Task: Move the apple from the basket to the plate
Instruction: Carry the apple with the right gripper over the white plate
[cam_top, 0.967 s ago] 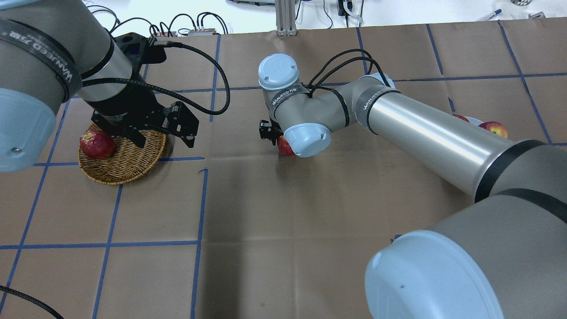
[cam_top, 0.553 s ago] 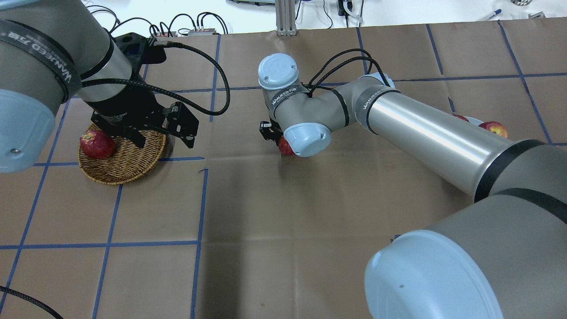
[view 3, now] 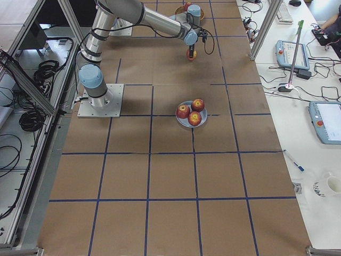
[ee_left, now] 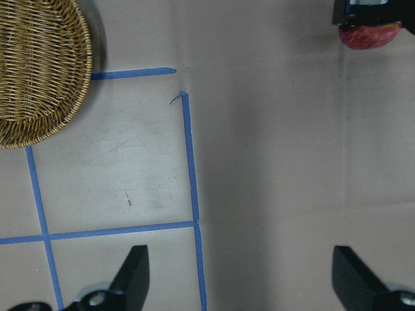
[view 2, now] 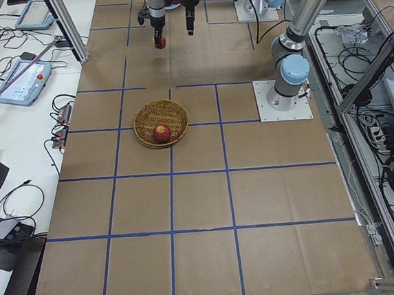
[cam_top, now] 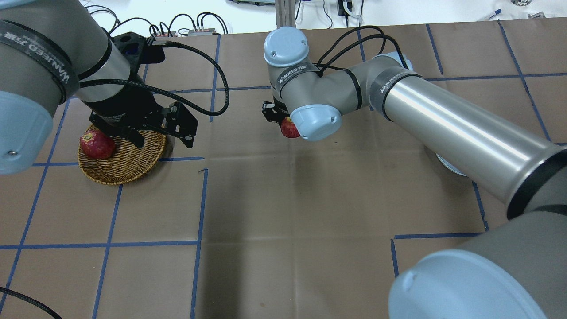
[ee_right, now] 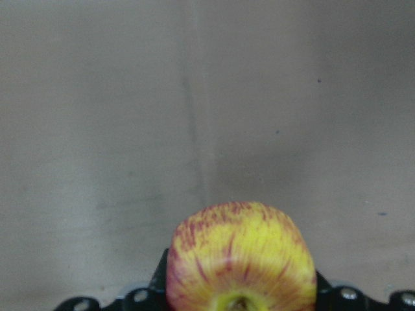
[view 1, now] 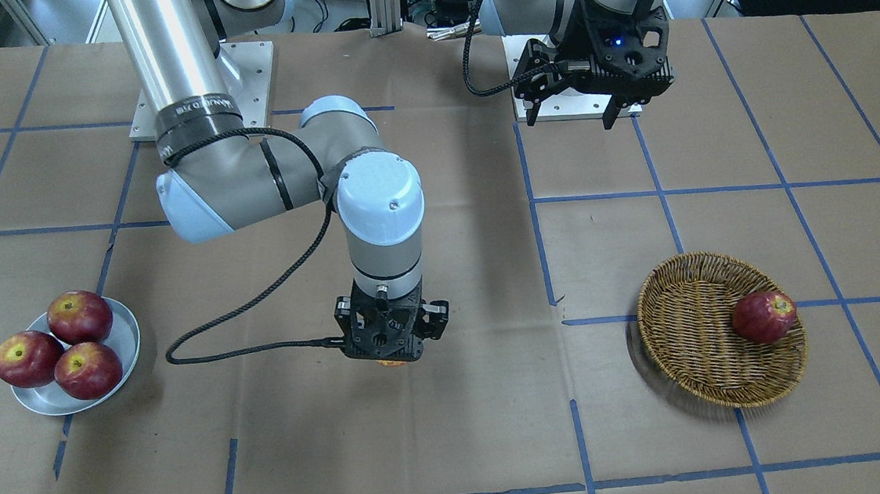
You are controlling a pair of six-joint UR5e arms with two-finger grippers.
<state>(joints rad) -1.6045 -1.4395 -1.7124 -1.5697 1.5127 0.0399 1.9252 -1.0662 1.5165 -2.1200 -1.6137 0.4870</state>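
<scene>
The yellow, red-streaked apple (ee_right: 240,259) is held in my right gripper (view 1: 392,357), which is shut on it above the bare table between basket and plate. It also shows in the overhead view (cam_top: 289,129) under the right wrist. The brown wicker basket (view 1: 697,372) stands on my left side with one dark red apple (view 1: 764,317) in it. The silver plate (view 1: 127,334) lies on my right side with three dark red apples. My left gripper (cam_top: 164,141) is open and empty, raised beside the basket (cam_top: 128,165).
In the overhead view my right forearm hides most of the plate (cam_top: 447,165). Blue tape lines grid the brown paper table cover. Cables and an aluminium post stand along the far edge.
My right gripper has moved up and toward the far side with the apple in it; its forearm now covers the plate's apples. The left arm has hardly moved.
</scene>
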